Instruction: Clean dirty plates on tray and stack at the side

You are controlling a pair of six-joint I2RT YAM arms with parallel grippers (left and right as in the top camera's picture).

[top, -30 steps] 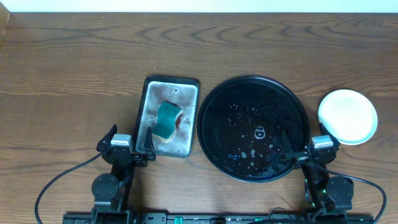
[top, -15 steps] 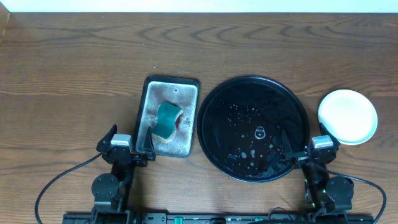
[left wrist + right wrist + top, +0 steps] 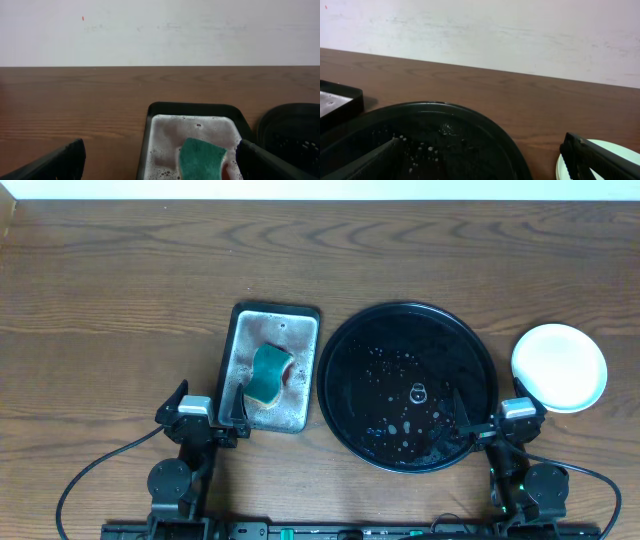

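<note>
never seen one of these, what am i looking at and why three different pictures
It is a robot with two arms at a wooden table. One picture looks straight down from above; the other two come from a camera on each wrist, so the dark wedges at their lower corners are that arm's own fingers. The left gripper and right gripper are both open and hold nothing. On the table lie a soapy grey metal tray with a green sponge in it, a wet round black tray, and beside it a pale plate, possibly a stack.

Plates (image 3: 626,149) and sponge (image 3: 201,159) half cut by wrist views' lower edges.
</note>
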